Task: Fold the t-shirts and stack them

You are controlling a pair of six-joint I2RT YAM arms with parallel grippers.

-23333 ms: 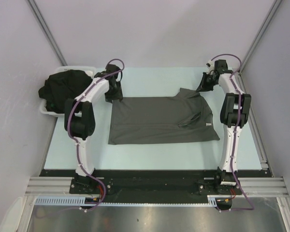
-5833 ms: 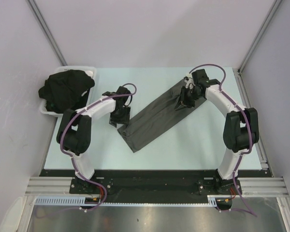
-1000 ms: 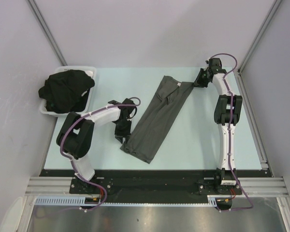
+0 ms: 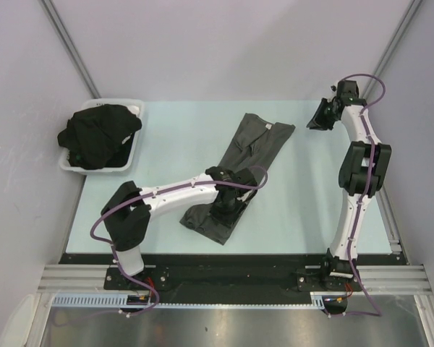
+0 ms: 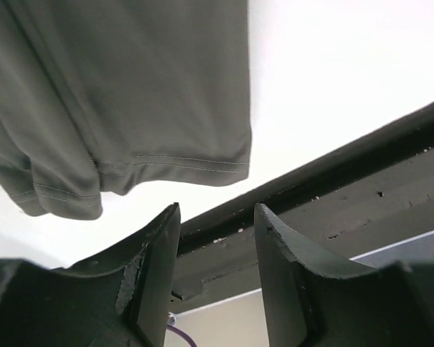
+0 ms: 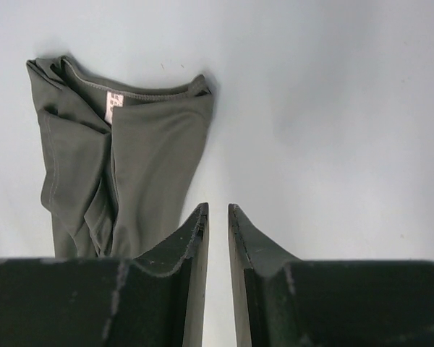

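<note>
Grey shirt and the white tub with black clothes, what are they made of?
The grey t-shirt looks like thin, smooth knit cloth, matte: it folds softly and shows stitched hems. The white tray looks like hard plastic, with stiff straight walls. The black clothes are limp cloth; kind unclear.

Top external: fixed, high, at near side, looks down on whole table (image 4: 173, 137). Left wrist: close, low, faces grey t-shirt (image 5: 130, 79) (image 4: 259, 141) (image 6: 141, 155) hem, near table edge. Right wrist: further off, above collar end. Shared: grey t-shirt.
</note>
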